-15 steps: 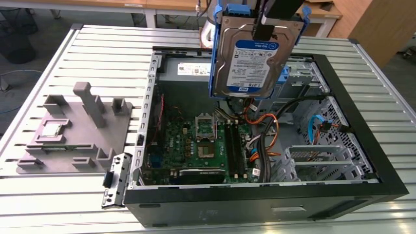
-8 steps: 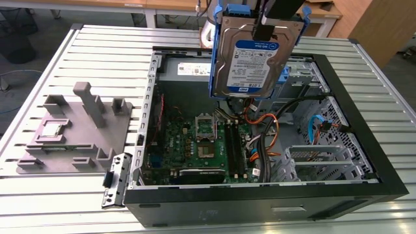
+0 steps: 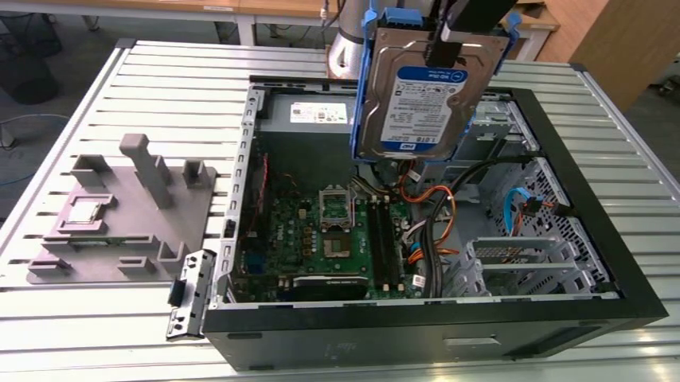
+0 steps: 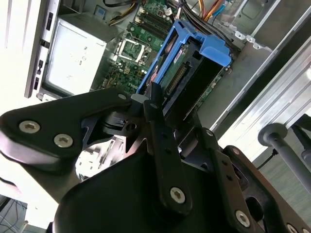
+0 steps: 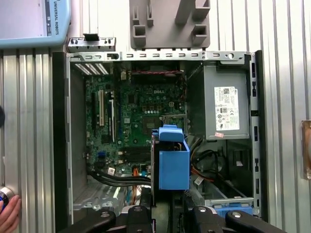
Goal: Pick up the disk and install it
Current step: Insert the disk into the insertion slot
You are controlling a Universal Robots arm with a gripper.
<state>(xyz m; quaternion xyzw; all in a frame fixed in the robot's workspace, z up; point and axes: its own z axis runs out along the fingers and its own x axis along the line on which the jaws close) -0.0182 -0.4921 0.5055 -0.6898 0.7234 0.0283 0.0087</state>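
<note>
The disk [image 3: 425, 87], a silver-grey hard drive with a white-and-blue label in a blue carrier frame, hangs upright above the open computer case [image 3: 595, 231]. My gripper [image 3: 455, 36] is shut on its upper edge. In the second wrist view the black fingers [image 4: 154, 104] clamp the carrier's end, and the disk [image 4: 187, 63] points down toward the motherboard. In the first wrist view the disk [image 5: 173, 165] is seen edge-on over the case interior, just ahead of my gripper [image 5: 167, 201].
Inside the case lie the motherboard [image 3: 330, 239], the grey power supply [image 3: 308, 115], orange and black cables [image 3: 447, 199] and a metal drive cage [image 3: 531, 267]. A grey fixture [image 3: 127, 207] stands at the exterior view's left. A person's hand [image 5: 7, 213] rests at the table edge.
</note>
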